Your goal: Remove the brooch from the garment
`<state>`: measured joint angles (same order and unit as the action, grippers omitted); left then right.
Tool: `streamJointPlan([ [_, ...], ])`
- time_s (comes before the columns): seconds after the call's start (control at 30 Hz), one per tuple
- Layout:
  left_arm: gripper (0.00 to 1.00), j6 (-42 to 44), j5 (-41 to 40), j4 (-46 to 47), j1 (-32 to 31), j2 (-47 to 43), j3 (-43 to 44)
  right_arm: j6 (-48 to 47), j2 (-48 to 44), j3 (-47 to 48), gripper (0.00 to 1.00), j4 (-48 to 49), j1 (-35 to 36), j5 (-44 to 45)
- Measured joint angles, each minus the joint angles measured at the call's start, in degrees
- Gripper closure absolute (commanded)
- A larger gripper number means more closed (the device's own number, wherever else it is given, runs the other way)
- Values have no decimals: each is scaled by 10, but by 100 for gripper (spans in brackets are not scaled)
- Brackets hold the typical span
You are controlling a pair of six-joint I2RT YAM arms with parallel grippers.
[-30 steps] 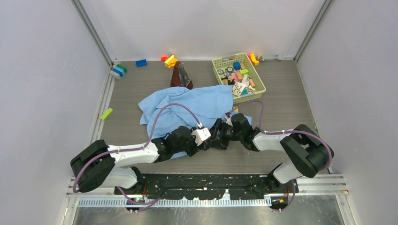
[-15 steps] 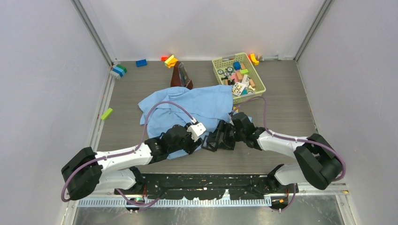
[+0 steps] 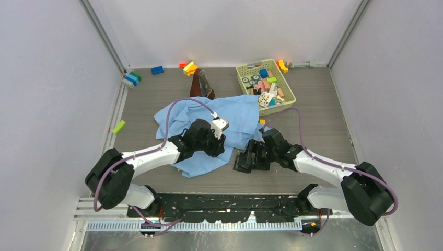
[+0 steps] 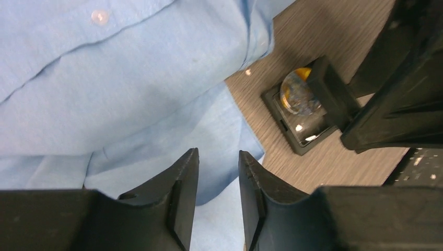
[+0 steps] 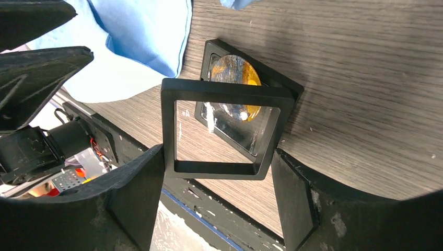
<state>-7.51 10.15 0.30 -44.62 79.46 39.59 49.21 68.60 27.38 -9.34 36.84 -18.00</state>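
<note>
Right gripper is pinching the black frame lid by its sides. Brooch sits in the case base on the table, just right of the shirt's near edge. Left gripper is over the shirt, jaws slightly apart, empty.

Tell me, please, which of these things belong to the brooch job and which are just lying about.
Job: light-blue garment; round amber brooch, lying in the black frame case; right gripper, holding its lid; left gripper, over the garment.
Lying about: basket of toys; blue block; green block; yellow-orange blocks; dark brown object.
</note>
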Motion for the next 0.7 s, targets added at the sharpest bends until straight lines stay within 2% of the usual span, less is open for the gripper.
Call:
streamJointPlan([
  [0.2, 61, -2, 38, -15, 1, 0, 19, -31, -7, -9, 59, 23, -1, -17],
  [0.27, 62, -2, 50, -20, 0, 0, 19, -40, -9, -19, 59, 41, -1, -24],
  [0.43, 74, -4, 79, -40, 0, 21, 48, -56, -12, -45, 60, 93, -1, -39],
  [0.6, 99, -12, 108, -59, 1, 78, 112, -68, -18, -62, 61, 129, -1, -49],
  [0.7, 100, -13, 122, -68, 1, 103, 129, -71, -28, -67, 62, 132, -1, -49],
])
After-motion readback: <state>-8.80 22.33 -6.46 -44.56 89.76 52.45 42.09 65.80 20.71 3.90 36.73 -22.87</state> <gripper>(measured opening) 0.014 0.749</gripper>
